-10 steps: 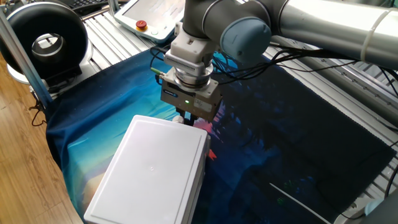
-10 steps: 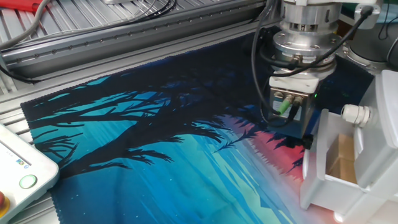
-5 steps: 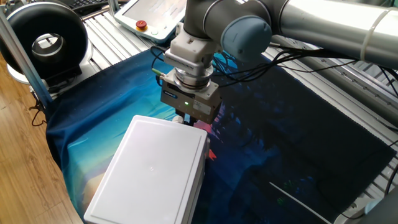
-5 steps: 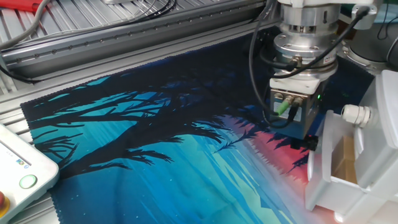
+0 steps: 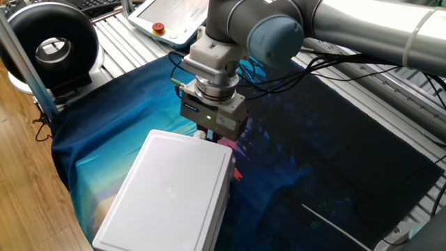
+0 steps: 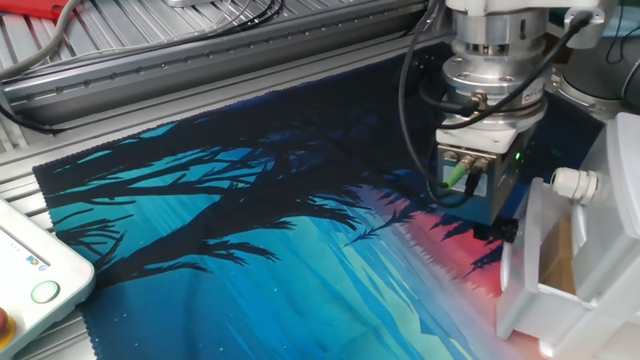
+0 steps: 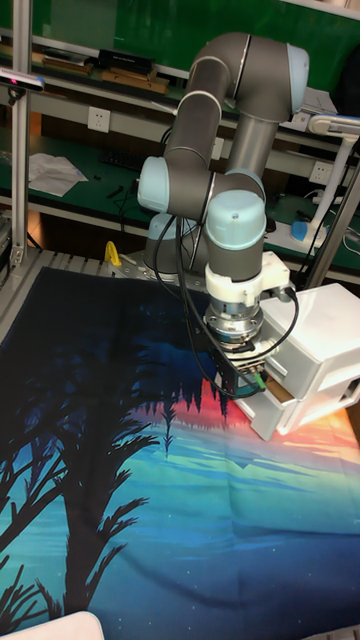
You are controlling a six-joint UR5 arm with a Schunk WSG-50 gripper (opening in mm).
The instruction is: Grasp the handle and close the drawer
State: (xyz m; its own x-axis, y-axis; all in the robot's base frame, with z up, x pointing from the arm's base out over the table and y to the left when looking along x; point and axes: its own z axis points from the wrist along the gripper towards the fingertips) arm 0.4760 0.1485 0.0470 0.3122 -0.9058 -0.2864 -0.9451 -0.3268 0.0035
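The drawer [image 5: 171,192] is a large white box on the cloth; in the other fixed view its thin front panel [image 6: 527,262] stands slightly out from the body, with a brown inside showing behind it. The handle [image 6: 572,183], a small pale knob, sticks out from the closed upper drawer, above that panel, free of the gripper. My gripper [image 6: 500,228] points down right against the panel's outer face, left of the handle. Its body hides its fingers, so the jaw state is unclear. In the tall fixed view the gripper [image 7: 238,388] sits at the drawer [image 7: 315,345] front.
A printed blue and black cloth [image 6: 250,250] covers the table. A white pendant with a red button [image 5: 159,28] lies at the back, and a black round device [image 5: 52,45] stands at the far left. Aluminium rails [image 6: 200,60] run along the cloth edge.
The gripper has shifted toward the drawer body, and the front panel has moved with it, narrowing the open gap.
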